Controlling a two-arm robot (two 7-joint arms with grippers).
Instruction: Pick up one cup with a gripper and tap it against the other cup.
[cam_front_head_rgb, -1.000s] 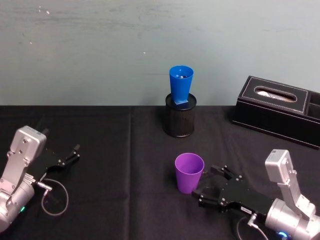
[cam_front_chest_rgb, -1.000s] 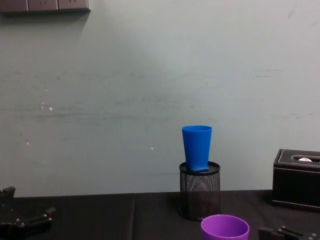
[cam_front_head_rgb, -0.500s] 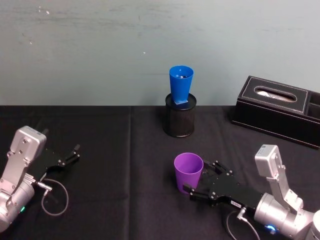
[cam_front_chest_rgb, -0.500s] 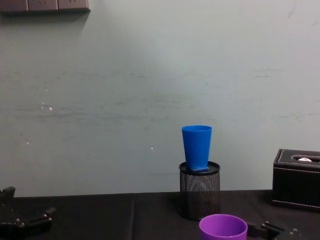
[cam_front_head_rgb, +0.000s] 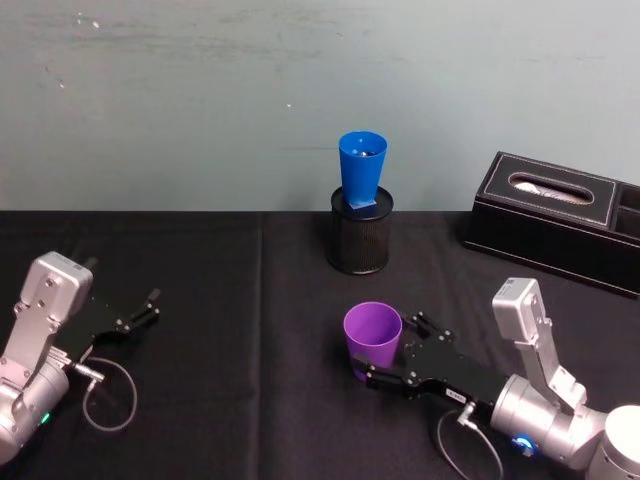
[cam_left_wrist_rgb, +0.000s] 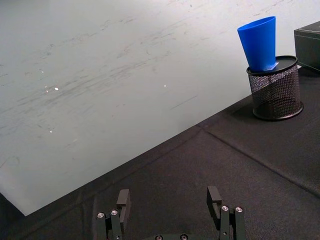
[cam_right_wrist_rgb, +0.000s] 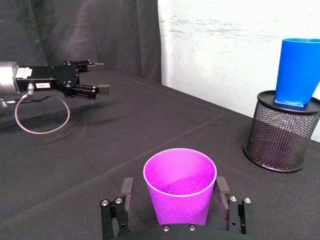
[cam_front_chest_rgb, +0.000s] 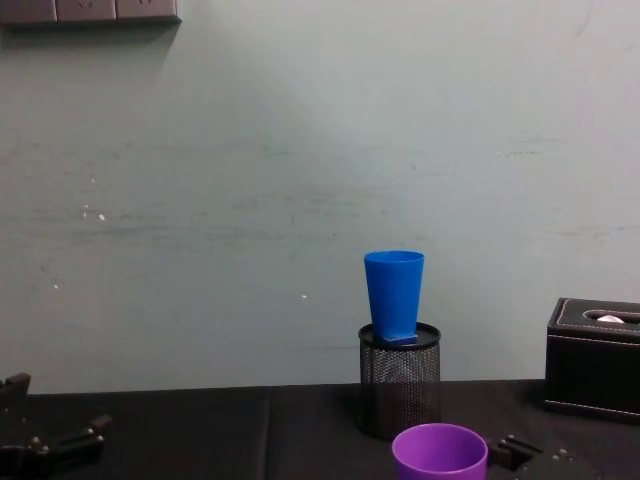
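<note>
The purple cup (cam_front_head_rgb: 372, 340) stands upright on the black cloth, also seen low in the chest view (cam_front_chest_rgb: 439, 453). My right gripper (cam_front_head_rgb: 389, 351) is open, with one finger on each side of the purple cup (cam_right_wrist_rgb: 180, 185) and small gaps showing in the right wrist view. The blue cup (cam_front_head_rgb: 360, 170) stands on the flat, closed top of an upturned black mesh pen holder (cam_front_head_rgb: 359, 240) farther back by the wall. My left gripper (cam_front_head_rgb: 148, 308) rests open at the left of the table, nothing between its fingers (cam_left_wrist_rgb: 122, 200).
A black tissue box (cam_front_head_rgb: 555, 220) stands at the back right near the wall. A loop of cable (cam_front_head_rgb: 105, 395) hangs by the left arm. Black cloth (cam_front_head_rgb: 250, 330) lies bare between the left gripper and the cups.
My right gripper has slid forward and to the left until its fingers flank the purple cup, which shifted slightly left. The left arm and the blue cup stayed put.
</note>
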